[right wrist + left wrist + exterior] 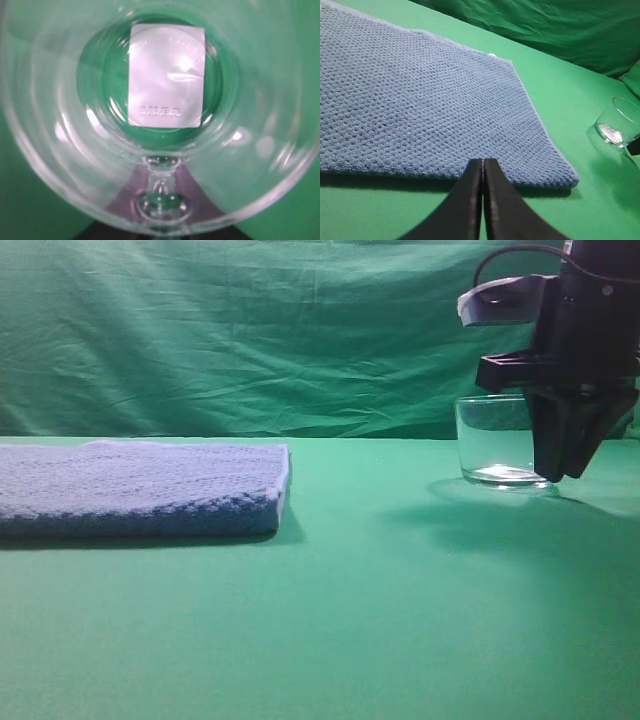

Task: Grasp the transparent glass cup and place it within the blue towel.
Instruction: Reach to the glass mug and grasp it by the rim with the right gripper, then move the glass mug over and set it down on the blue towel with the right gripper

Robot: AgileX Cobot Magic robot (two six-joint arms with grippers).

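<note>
Standing upright on the green table (400, 620), the cup (495, 440) is short, wide and of clear colourless glass with a thick base that catches the light. It sits at the right of the high view, well apart from the towel (140, 490), which lies flat at the left as a thick, knobbly periwinkle-blue slab much wider than the cup.

Only the right wrist view looks straight down into the cup (160, 100): its rim fills nearly the whole picture, a pale rectangular label with faint embossed lettering shows through the base, and the small rounded handle sits at the bottom edge, with a dark shape behind the glass there. The left wrist view alone shows the towel's (420, 100) woven top and its near corner, with the cup (619, 122) small at the far right on the table. The high view shows the green backdrop (250, 330) hanging behind the table.

The right gripper (565, 465) hangs straight down at the cup's right side, its dark fingers reaching almost to the table and overlapping the glass wall. Whether its jaws are closed on the cup or merely set around the wall or handle, I cannot tell from any view. The left gripper (483, 170) hovers over the towel's near edge, angled toward it, its two fingers pressed together with nothing between them.
</note>
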